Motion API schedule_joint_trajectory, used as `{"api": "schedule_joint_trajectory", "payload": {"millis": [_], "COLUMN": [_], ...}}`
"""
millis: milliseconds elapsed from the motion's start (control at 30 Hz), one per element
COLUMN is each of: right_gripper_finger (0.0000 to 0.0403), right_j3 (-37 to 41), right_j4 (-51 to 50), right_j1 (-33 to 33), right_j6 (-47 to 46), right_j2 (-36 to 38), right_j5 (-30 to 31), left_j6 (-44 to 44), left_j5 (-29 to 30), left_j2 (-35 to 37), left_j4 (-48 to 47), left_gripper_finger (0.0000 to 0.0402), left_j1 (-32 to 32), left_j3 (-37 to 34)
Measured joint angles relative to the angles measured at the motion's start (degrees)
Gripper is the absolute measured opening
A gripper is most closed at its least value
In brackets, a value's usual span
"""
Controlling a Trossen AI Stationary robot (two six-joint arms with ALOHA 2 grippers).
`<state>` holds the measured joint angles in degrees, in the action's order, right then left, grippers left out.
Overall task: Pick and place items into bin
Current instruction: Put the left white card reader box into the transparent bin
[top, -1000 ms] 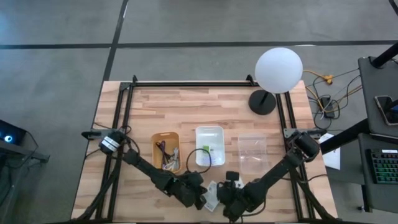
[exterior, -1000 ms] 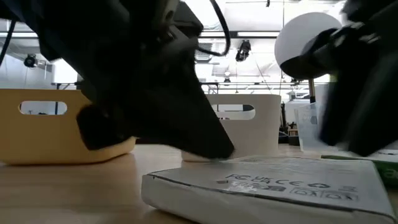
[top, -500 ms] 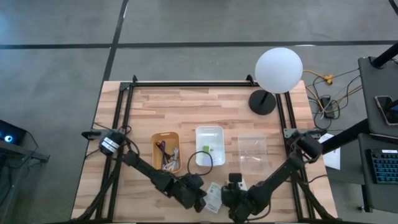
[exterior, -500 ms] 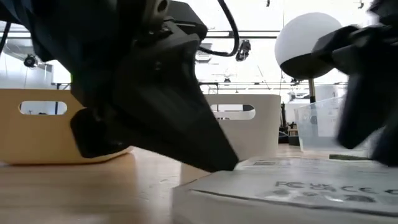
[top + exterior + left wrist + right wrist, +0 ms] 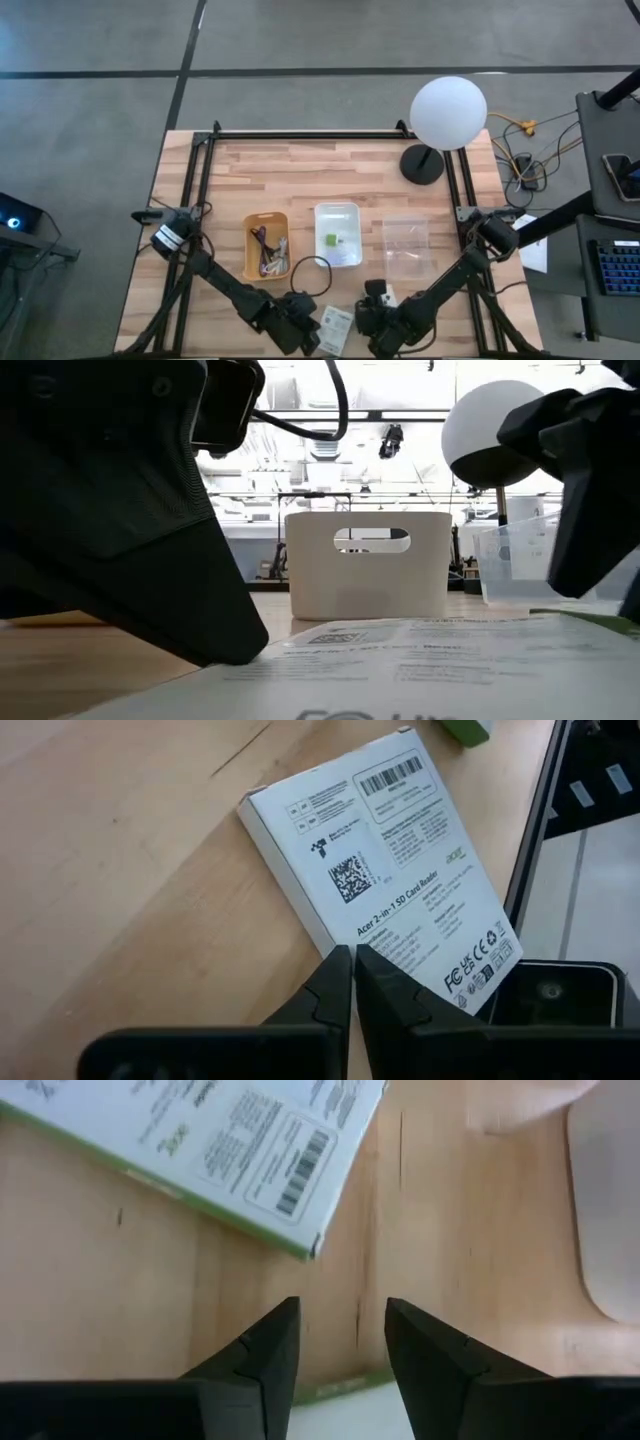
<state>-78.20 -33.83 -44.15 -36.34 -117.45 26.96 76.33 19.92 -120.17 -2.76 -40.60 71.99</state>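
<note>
Down at the near edge of the wooden desk (image 5: 300,190), both arms crowd around a flat white box (image 5: 335,329) printed with barcodes and small text. The left claw (image 5: 353,982) has its two dark fingers pressed together, tips resting at the box's edge with nothing caught between them. In the left wrist view the box (image 5: 385,890) lies flat on the wood, label side up, and a small green item (image 5: 468,729) shows just beyond its far corner. The right claw (image 5: 340,1342) hangs released, fingers apart over bare wood, with a green-edged white box (image 5: 200,1150) lying ahead of it.

Farther back on the desk stand three bins in a row: an orange bin (image 5: 266,246) holding cables and a purple strap, a white bin (image 5: 338,235) with a small green piece inside, and a clear bin (image 5: 406,243). A white globe lamp (image 5: 448,112) stands near the far right corner.
</note>
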Motion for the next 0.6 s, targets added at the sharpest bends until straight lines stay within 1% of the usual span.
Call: {"api": "schedule_joint_trajectory", "payload": {"millis": [100,167,267,367,433,533,600], "right_gripper_finger": [0.0137,0.0137,0.0137,0.0137,0.0137,0.0137,0.0137], "right_j3": [0.0,0.0,0.9,1.7,2.1,2.5,2.6], "right_j4": [1.9,3.4,6.8,10.1,12.4,13.2,13.4], "right_j1": [0.1,0.3,1.0,2.0,2.8,4.0,4.6], "right_j6": [0.0,-1.4,-7.1,-11.9,-15.8,-22.8,-27.4], "right_j2": [-0.1,-0.3,-0.4,-0.4,-0.4,-0.3,-0.3], "right_j5": [-1.2,-4.7,-9.3,-11.7,-14.5,-18.9,-20.1], "left_j6": [0.0,0.1,0.1,0.1,0.1,0.1,0.1], "left_j5": [0.1,0.1,0.1,0.2,0.2,0.3,0.3], "left_j2": [-0.4,-0.9,-1.3,-1.3,-1.3,-1.3,-1.3], "left_j4": [0.0,-0.1,-0.2,-0.2,-0.1,-0.1,0.0], "left_gripper_finger": [0.0000,0.0000,0.0000,0.0000,0.0000,0.0000,0.0000], "left_j1": [0.0,0.0,0.0,0.0,0.0,0.0,0.0], "left_j3": [0.0,0.1,0.3,0.3,0.1,0.1,0.0]}}
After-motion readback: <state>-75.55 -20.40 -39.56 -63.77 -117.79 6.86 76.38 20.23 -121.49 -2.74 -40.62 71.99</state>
